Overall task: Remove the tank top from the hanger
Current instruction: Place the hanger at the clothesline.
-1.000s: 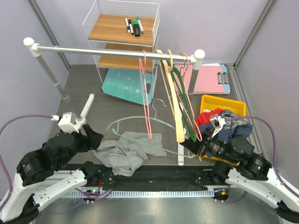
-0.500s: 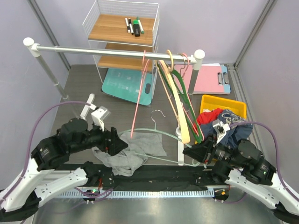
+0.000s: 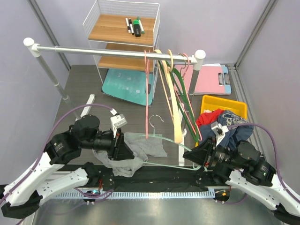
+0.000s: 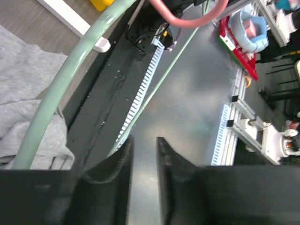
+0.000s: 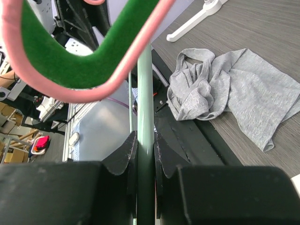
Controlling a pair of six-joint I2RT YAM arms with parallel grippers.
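Two claws work around one soft target. The grey tank top (image 3: 151, 146) lies crumpled on the tabletop (image 3: 89, 79), under and just beside the left end of the mint hanger (image 5: 145, 112). The hanger's left arm seems to run into the folds, but I cannot tell whether a strap is looped on it.

The right claw (image 5: 145, 138) is pinched tight on the hanger's right end. The left claw (image 4: 144, 143) hovers at the hanger's left end, its jaws only narrowly apart with nothing seen between them.

The cloth looks light, limp and stretchy. I judge it will drape, bunch and drag rather than slide off cleanly, and it could snag on the hanger's tip. The hanger looks rigid and smooth, so it makes a good anchor. The best hold, I judge, is a strap or bunched fold next to the hanger's left arm, drawn outward along it.
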